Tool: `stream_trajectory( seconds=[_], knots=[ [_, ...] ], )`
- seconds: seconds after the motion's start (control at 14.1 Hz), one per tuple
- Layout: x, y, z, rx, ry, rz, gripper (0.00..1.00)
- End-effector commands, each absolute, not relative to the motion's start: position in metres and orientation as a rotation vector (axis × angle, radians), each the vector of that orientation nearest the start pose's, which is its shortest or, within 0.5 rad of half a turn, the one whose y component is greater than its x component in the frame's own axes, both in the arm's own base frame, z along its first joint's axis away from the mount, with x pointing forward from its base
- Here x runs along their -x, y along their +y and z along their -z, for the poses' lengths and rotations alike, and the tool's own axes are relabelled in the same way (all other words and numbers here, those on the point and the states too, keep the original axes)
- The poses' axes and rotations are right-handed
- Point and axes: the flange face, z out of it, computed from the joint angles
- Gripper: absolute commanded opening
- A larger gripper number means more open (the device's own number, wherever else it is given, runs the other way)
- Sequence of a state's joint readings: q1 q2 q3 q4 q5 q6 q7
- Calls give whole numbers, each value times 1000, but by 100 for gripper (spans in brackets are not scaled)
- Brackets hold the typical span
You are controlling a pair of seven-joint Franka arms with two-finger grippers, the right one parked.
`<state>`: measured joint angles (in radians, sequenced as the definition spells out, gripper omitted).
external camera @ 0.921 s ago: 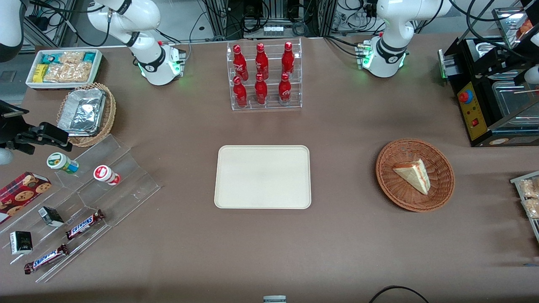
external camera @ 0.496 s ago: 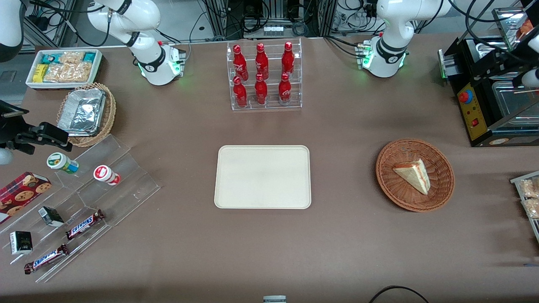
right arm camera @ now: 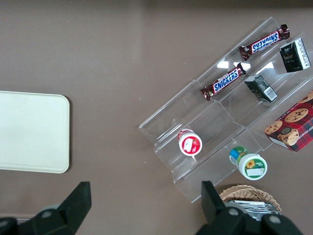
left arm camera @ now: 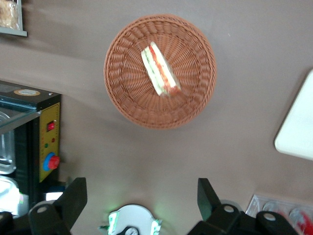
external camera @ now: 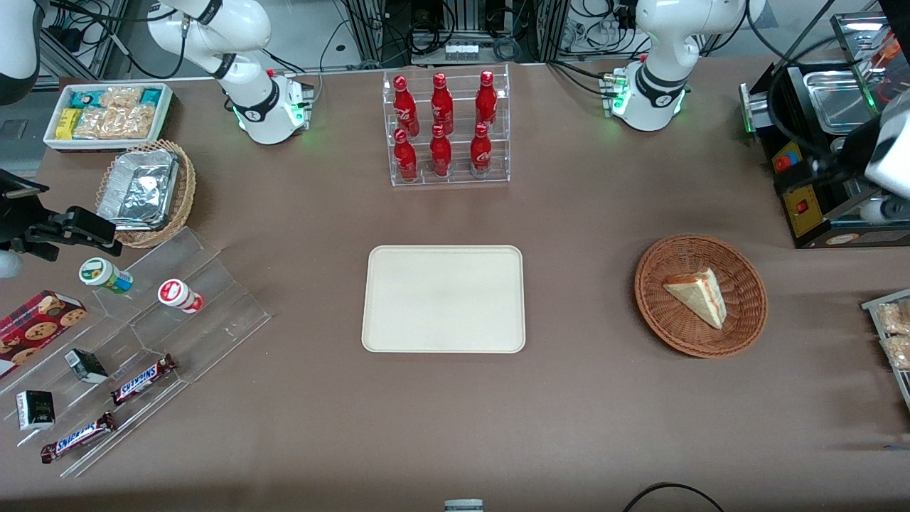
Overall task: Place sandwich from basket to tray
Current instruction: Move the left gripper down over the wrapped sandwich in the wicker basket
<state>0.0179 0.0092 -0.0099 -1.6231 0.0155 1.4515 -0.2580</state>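
The sandwich (external camera: 698,295) is a pale bread wedge lying in the round reddish-brown wicker basket (external camera: 746,323), toward the working arm's end of the table. The left wrist view shows its red and green filling (left arm camera: 159,74) in the basket (left arm camera: 122,93). The cream tray (external camera: 444,341) lies flat mid-table, with nothing on it; its corner shows in the left wrist view (left arm camera: 298,132). My left gripper (left arm camera: 141,198) is open and empty, held high above the table. It is over the black appliance, farther from the front camera than the basket, and its wrist (external camera: 889,153) shows in the front view.
A black appliance with a yellow panel (external camera: 800,195) stands beside the basket, farther from the front camera. A clear rack of red bottles (external camera: 444,128) stands farther back than the tray. Snack packs (external camera: 892,334) lie at the working arm's table edge. A clear stepped stand of snacks (external camera: 142,355) lies toward the parked arm's end.
My left arm has swung lower and inward over the black appliance, toward the basket. The sandwich, basket and tray have not moved.
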Motion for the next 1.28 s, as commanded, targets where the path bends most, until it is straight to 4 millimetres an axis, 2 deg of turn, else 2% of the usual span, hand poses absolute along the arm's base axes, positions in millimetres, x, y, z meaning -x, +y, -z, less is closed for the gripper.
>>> stream_trajectory(
  seconds=[0.0,0.28,0.78,1.06,1.2],
  knots=[
    [-541,8,-547,3005,-642,-249,100],
    [-543,9,-484,2926,-951,-179,100],
    [-534,8,-377,2878,-1170,-56,100],
    [-541,6,-330,2839,-1277,-38,100],
    [-540,7,-317,2840,-1279,-34,100]
  ],
)
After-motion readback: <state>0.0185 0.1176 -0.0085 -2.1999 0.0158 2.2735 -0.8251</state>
